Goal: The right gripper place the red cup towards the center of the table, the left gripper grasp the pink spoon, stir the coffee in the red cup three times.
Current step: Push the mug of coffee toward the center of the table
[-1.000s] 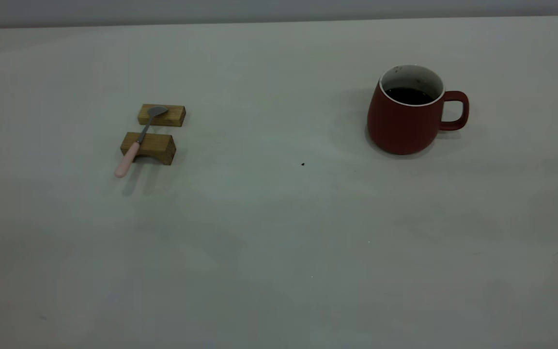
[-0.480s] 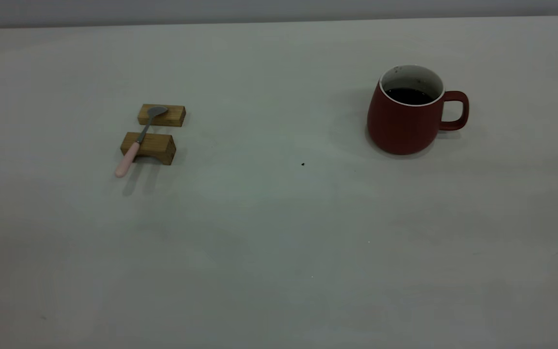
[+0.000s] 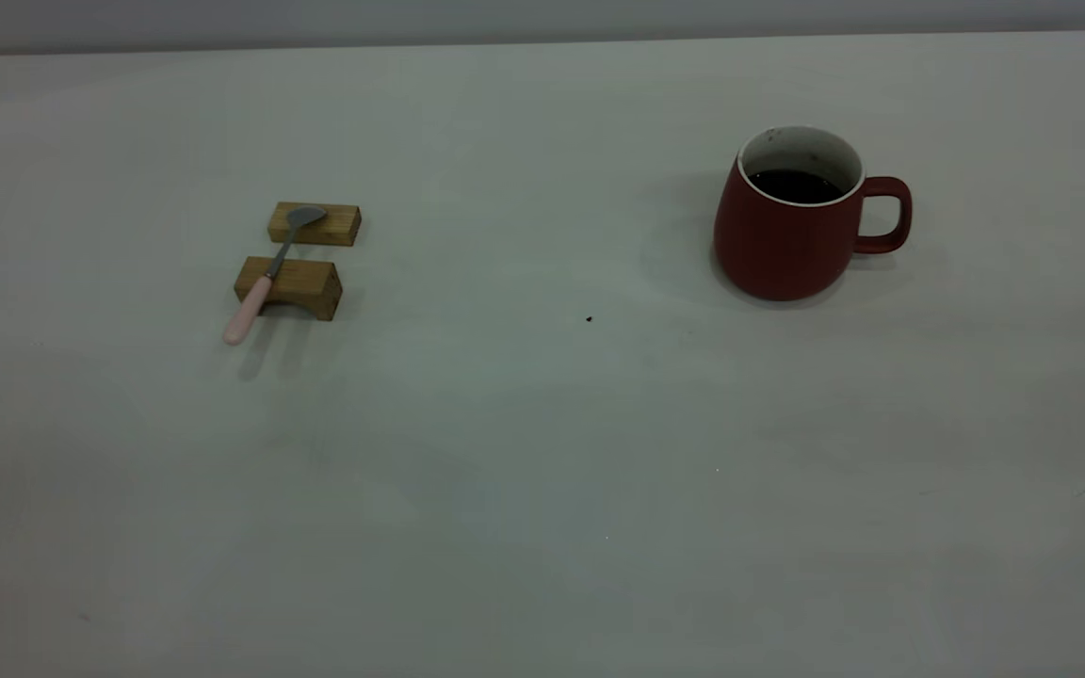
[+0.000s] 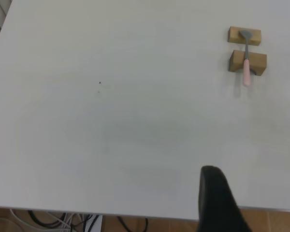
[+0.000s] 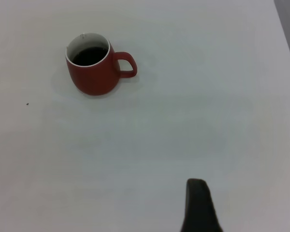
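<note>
Tabletop (image 3: 524,490) mostly bare. Red cup (image 3: 792,218) upright on the right side, handle facing outward, coffee (image 3: 795,185) inside; not yet centred. Pink spoon (image 3: 265,278) bridges two wooden blocks (image 3: 302,256) at left, handle overhanging, likely for easy pickup. Left gripper (image 4: 222,203) and right gripper (image 5: 198,208) hang back high; jaws' state: left part open, right open.
</note>
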Motion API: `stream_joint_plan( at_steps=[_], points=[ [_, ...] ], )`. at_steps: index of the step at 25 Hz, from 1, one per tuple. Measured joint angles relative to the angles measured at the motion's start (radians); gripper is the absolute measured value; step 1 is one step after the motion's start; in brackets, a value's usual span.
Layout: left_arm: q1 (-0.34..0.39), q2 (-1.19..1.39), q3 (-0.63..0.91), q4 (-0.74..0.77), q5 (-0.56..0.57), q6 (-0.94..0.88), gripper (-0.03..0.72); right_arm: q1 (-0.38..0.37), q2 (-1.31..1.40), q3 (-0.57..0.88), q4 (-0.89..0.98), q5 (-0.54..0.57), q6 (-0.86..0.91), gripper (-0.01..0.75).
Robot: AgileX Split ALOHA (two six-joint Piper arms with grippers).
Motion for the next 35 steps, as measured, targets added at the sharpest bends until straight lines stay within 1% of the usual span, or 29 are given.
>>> stream_joint_plan(
  at_steps=[7,10,12,15,18,24,26,32,35],
  points=[
    [0.000,0.000,0.000,0.000,0.000,0.000,0.458,0.000,0.000,0.000,0.028,0.000,0.000,0.555],
    [0.000,0.000,0.000,0.000,0.000,0.000,0.458,0.000,0.047,-0.006,0.045,-0.010,-0.005,0.555],
    [0.000,0.000,0.000,0.000,0.000,0.000,0.458,0.000,0.130,-0.027,0.046,-0.041,-0.021,0.560],
    [0.000,0.000,0.000,0.000,0.000,0.000,0.458,0.000,0.329,-0.072,0.047,-0.130,-0.098,0.590],
    [0.000,0.000,0.000,0.000,0.000,0.000,0.458,0.000,0.548,-0.109,0.064,-0.243,-0.240,0.609],
    [0.000,0.000,0.000,0.000,0.000,0.000,0.458,0.000,1.011,-0.241,0.168,-0.470,-0.556,0.600],
    [0.000,0.000,0.000,0.000,0.000,0.000,0.458,0.000,1.161,-0.296,0.210,-0.506,-0.648,0.592],
    [0.000,0.000,0.000,0.000,0.000,0.000,0.458,0.000,1.572,-0.479,0.385,-0.547,-0.982,0.591],
    [0.000,0.000,0.000,0.000,0.000,0.000,0.458,0.000,1.746,-0.570,0.489,-0.563,-1.242,0.591]
  ],
)
